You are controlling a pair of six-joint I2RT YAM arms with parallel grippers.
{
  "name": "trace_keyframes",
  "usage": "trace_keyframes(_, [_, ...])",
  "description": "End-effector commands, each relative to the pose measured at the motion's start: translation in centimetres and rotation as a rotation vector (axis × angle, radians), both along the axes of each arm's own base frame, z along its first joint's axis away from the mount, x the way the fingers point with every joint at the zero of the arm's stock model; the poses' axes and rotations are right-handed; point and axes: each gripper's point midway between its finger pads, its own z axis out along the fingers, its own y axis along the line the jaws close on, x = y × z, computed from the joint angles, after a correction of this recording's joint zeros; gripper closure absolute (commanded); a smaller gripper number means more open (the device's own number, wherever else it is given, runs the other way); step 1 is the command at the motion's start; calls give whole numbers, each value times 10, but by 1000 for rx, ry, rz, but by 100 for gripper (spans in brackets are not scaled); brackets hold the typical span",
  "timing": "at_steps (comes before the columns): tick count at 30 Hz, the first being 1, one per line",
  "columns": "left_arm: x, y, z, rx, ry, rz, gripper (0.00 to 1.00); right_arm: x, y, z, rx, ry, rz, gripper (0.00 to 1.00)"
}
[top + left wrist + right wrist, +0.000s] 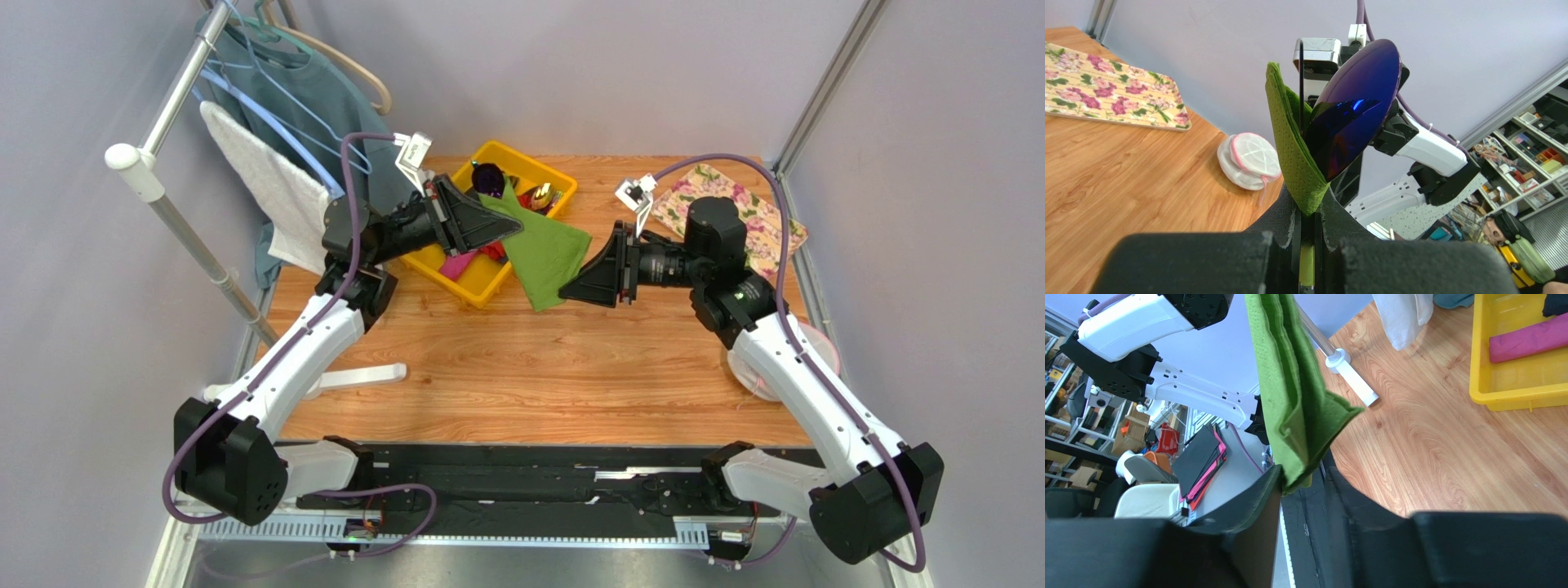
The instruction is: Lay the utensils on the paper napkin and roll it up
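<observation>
The green paper napkin (546, 251) hangs folded in the air over the table, stretched between both grippers. My left gripper (501, 221) is shut on its upper corner beside the yellow bin (472, 284); the left wrist view shows the jaws pinching the napkin (1293, 153). My right gripper (568, 294) is closing on the lower corner, which sits between its fingertips in the right wrist view (1303, 474). A purple piece is up in the air beside the napkin; in the bin, gold (540, 194) and pink (456, 263) pieces show, partly hidden by the left gripper.
A cream floral mat (726, 206) lies at the back right. A white mesh pouch with pink trim (763, 368) sits at the right edge. A clothes rack with a white towel (276, 184) stands at the left, its foot (363, 376) on the table.
</observation>
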Motion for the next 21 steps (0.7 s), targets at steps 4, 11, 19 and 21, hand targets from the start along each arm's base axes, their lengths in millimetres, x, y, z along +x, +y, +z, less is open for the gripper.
trace_keyframes(4, [-4, 4, 25, -41, -82, 15, 100, 2, 2, 14, 40, -61, 14, 98])
trace_keyframes(11, [-5, 4, 26, -39, -81, 9, 100, 10, 0, 0, 6, -49, -17, 90])
trace_keyframes(19, [-4, 4, 23, -36, -76, 11, 100, 18, -10, 12, -7, -40, -59, 53])
trace_keyframes(21, [-5, 4, 22, -34, -76, 6, 100, 20, -12, 15, -4, -46, -65, 55])
